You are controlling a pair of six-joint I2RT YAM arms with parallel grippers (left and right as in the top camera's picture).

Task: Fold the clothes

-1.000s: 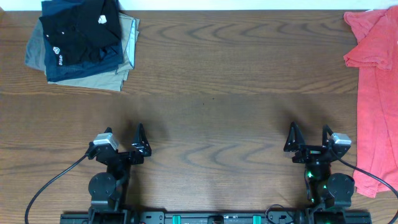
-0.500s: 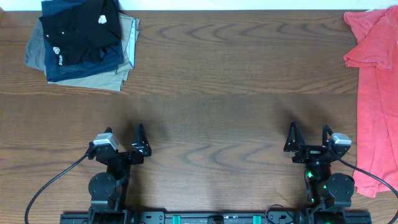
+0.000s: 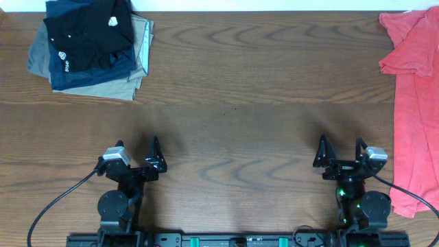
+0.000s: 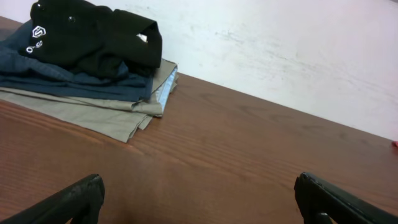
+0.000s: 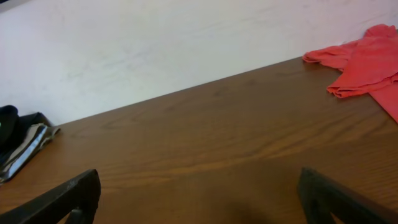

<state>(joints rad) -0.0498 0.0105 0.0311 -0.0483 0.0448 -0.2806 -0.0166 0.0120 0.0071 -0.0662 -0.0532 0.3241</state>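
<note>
Holding the left hand (image 3: 134, 152) and right hand (image 3: 341, 152) spread wide over the table's (image 3: 233, 89) near edge, gripping nothing. Seeing the shirt (image 3: 413, 103) lying unfolded along the right edge (partly out of frame), near the right hand. Noticing a folded stack (image 3: 92, 44) sitting at the far left corner.

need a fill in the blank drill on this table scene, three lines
The coral-red cotton T-shirt lies on the robot's ____ side of the brown wooden table.
On the folded garment stack, the top piece is ____.
The left gripper and right gripper are both ____.
Missing: right; black; open.
</note>
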